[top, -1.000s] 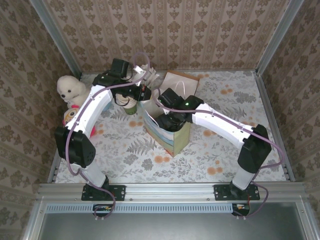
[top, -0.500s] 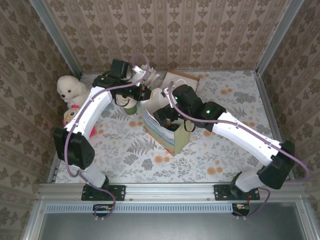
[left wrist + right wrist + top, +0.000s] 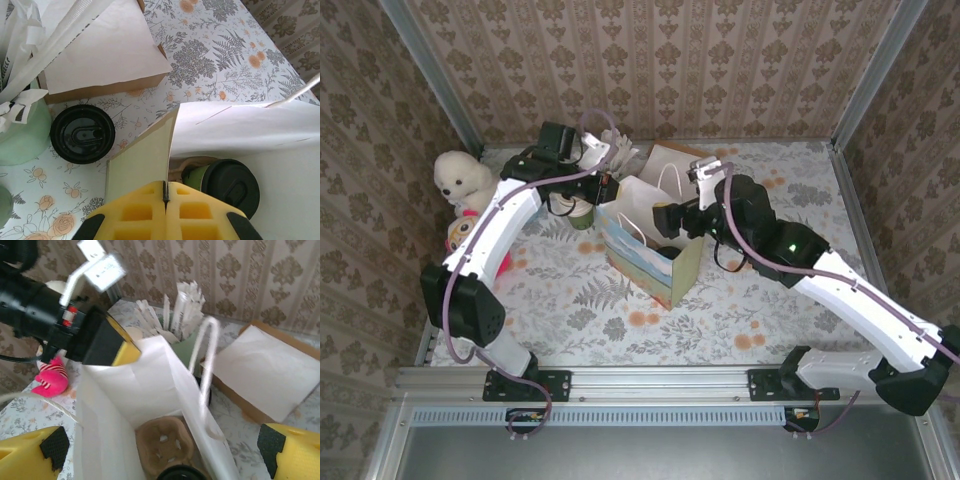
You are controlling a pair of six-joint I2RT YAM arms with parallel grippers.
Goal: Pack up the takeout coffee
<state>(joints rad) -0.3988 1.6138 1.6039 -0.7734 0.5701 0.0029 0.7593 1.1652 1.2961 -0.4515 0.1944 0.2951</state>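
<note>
Grey-and-orange flowered bench (image 3: 570, 300) carries everything you need to watch. At its middle stands the paper bag (image 3: 638, 255), mouth open upward, with a brown box (image 3: 685, 165) just behind it. Your left pincer (image 3: 165, 192) is closed tight on one wall of the bag at the rim, pinching the paper, which holds the mouth spread. Your right pincer (image 3: 162, 447) hangs over that mouth with its fingers wide apart and nothing between them.

The relation your next move turns on is this: the coffee cup (image 3: 232, 186) is inside the bag, straight below the right pincer. It sits just across the pinched wall from the left one. It stands upright, long axis vertical, by a cardboard cup tray (image 3: 164, 440) on the bag's floor. You cannot tell whether it is seated in the tray. The right arm has the free path from above; the left is taken up with the paper.

The cup shows dark green at its side under a round black lid that looks flat and seated. A second black lid (image 3: 82, 134) rests on the bench outside the bag, near the box.
</note>
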